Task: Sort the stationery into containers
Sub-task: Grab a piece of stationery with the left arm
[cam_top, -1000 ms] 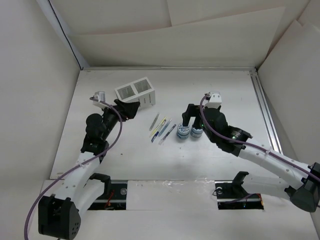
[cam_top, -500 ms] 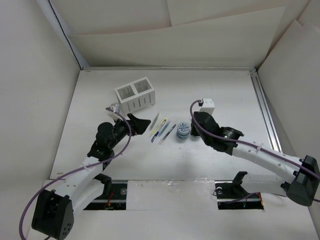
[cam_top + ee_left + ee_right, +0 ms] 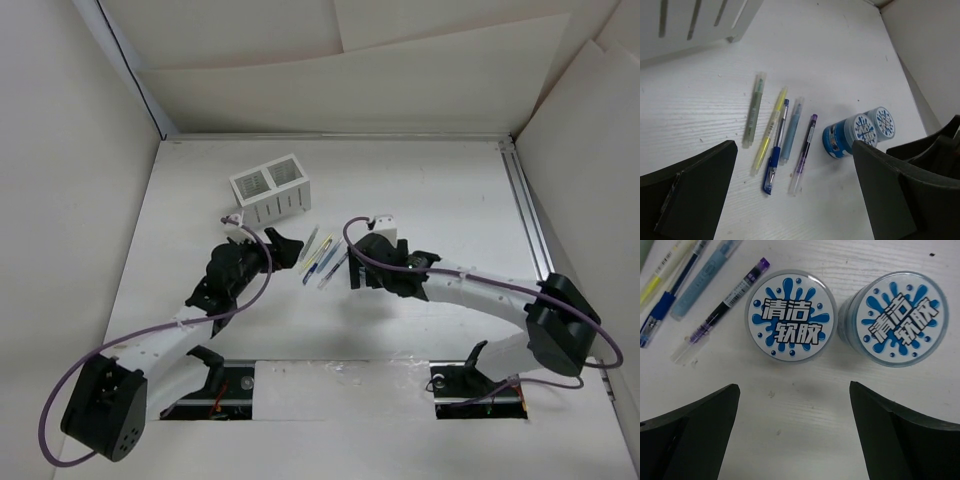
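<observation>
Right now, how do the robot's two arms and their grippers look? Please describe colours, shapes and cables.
The left arm and the right arm have white tube-like links and bulky black joints. A thin purple cable loops along each arm, and a small white box sits at each wrist. The left gripper and the right gripper are matte black, each with two broad wedge-shaped fingers.

We see both arms stretched from the near bench edge, angled toward each other. Left claw (image 3: 287, 243) raised, jaws wide apart, empty. Right claw (image 3: 358, 272) tipped down, jaws wide apart, empty.
</observation>
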Robot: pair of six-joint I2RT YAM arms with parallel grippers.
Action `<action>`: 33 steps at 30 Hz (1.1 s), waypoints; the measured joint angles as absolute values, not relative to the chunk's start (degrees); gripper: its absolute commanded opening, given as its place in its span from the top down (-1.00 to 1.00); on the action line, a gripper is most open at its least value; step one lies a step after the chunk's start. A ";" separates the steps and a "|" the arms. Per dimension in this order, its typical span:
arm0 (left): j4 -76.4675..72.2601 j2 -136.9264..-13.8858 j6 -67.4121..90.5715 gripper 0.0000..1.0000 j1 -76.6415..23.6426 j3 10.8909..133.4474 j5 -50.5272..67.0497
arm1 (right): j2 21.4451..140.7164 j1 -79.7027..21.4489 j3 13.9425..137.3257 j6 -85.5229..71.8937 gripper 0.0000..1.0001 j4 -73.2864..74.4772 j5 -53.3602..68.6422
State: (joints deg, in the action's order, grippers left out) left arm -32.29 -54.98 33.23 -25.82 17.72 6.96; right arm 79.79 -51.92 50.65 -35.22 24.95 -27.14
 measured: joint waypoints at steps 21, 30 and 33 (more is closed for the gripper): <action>-28.08 -70.61 29.87 -1.00 -34.41 29.85 -4.54 | 75.55 -52.21 52.45 -36.58 -1.00 23.24 -30.98; -25.43 -72.16 29.23 -1.00 -34.41 33.56 -9.72 | 64.01 -52.21 51.51 -34.33 -1.00 21.39 -36.14; -25.41 -73.12 28.40 0.06 -34.41 35.27 -10.94 | 63.92 -52.21 51.51 -33.45 -1.00 20.45 -36.93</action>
State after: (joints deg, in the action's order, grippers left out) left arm -25.41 -73.12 28.40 -34.41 35.27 -10.94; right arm 63.92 -52.21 51.51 -33.45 20.45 -36.93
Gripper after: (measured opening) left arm 0.952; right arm 0.998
